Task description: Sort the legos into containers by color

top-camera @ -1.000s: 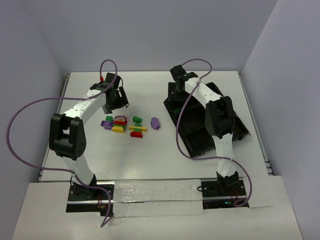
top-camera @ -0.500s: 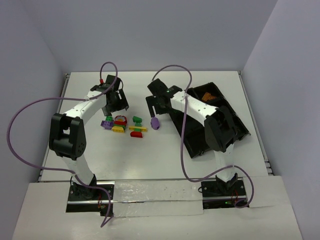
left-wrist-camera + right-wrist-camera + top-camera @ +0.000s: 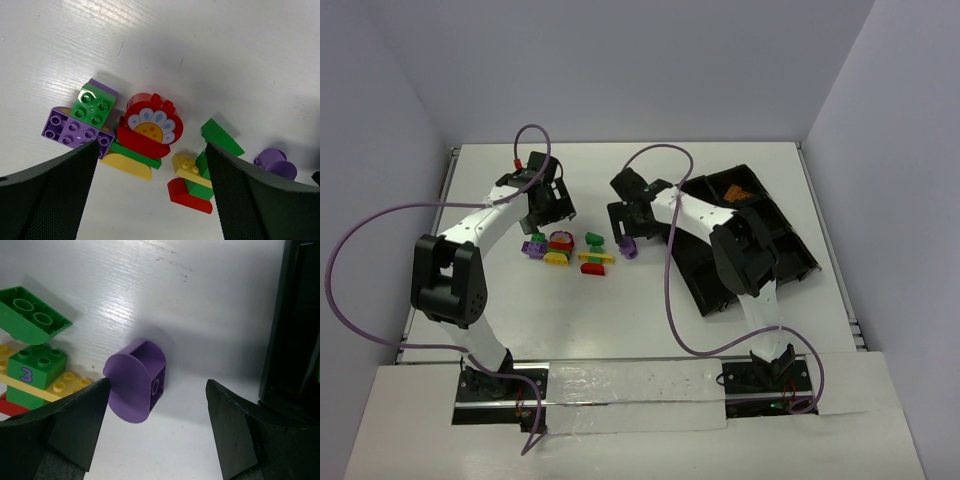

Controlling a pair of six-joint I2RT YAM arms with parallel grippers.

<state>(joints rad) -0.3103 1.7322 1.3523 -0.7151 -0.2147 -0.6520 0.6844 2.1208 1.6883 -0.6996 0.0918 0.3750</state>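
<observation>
The legos point(image 3: 570, 250) lie in a loose cluster on the white table, left of the black tray. My left gripper point(image 3: 552, 208) hangs open just above the cluster's far side. In the left wrist view its gripper point(image 3: 150, 200) frames a red flower brick point(image 3: 150, 125), a green square brick point(image 3: 92, 105) on a purple one point(image 3: 75, 131), a yellow curved piece point(image 3: 127, 166) and a yellow-green-red stack point(image 3: 192, 182). My right gripper point(image 3: 623, 228) stands open over a purple rounded brick point(image 3: 135, 385), which sits near its left finger point(image 3: 65, 425). Nothing is held.
The containers are compartments of the black tray point(image 3: 760, 255) at the right; its wall point(image 3: 295, 325) stands close to my right finger. An orange piece point(image 3: 735, 192) lies in a far compartment. A green sloped brick point(image 3: 32, 315) and a numbered green brick point(image 3: 35, 367) lie left of the purple one.
My right arm swung left from above the tray to the purple rounded brick beside the cluster. The left gripper stayed over the cluster and opened slightly wider.
</observation>
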